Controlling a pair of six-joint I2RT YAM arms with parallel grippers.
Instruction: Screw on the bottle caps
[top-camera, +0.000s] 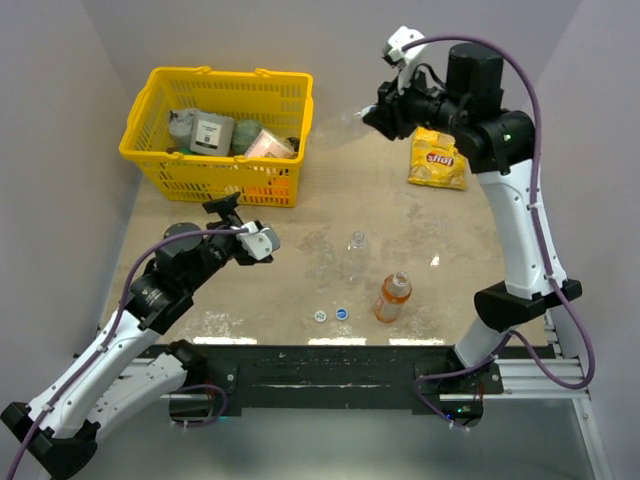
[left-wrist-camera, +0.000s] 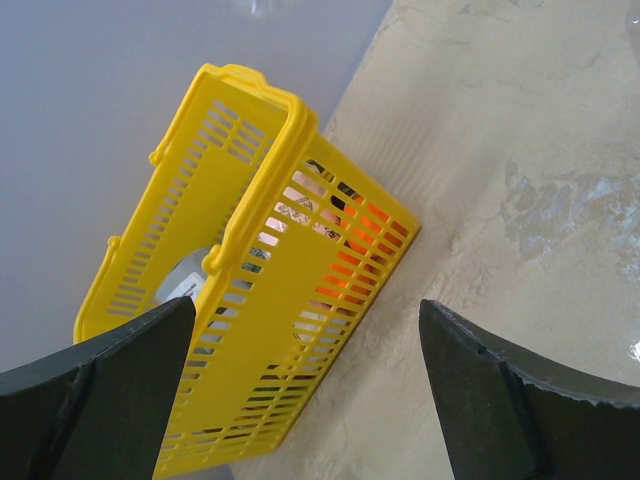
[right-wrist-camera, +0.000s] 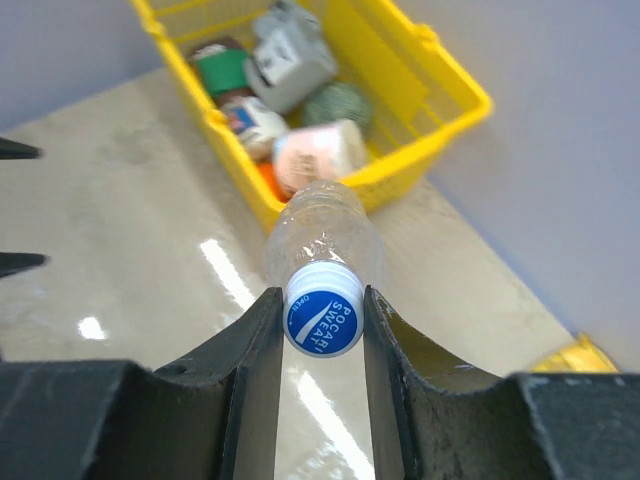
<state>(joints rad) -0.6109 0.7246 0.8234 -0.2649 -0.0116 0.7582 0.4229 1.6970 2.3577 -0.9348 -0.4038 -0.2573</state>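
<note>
Where the two arms are bolted to the black rail (top-camera: 320, 365) at the near edge, the tabletop (top-camera: 450, 240) begins, hemmed in by plain walls on the left, the back and the right. Just past the rail lie two loose caps side by side without touching, a whitish cap (top-camera: 320, 317) and a blue cap (top-camera: 342, 313). A little to their right the orange bottle (top-camera: 394, 297) stands upright, and just beyond it, apart, stands a clear bottle (top-camera: 357, 250), also upright.

To the left, the left arm (top-camera: 150, 290) reaches out well above the tabletop. The left jaws are spread wide with nothing between them, pointing towards the yellow basket (top-camera: 200, 178). A bare strip separates them from the standing clear bottle. The widest open stretch runs along the right side, between the standing bottles and the yellow snack packet (top-camera: 438, 158) lying flat near the back.

The basket fills the far left corner, close to the left wall, packed with bottles and tubs. The right arm (top-camera: 515, 200) rises tall from the near right. The right jaws, high above the far tabletop, are closed tight on the neck end of a second clear bottle (right-wrist-camera: 322, 235), which is held level in the air, its base towards the basket. A printed blue cap (right-wrist-camera: 323, 322) sits on its mouth, squeezed between the fingers.

Basket contents aside, the count comes to three bottles, two standing and one aloft. There are three caps, two loose and one on the held bottle, plus one basket and one snack packet.
</note>
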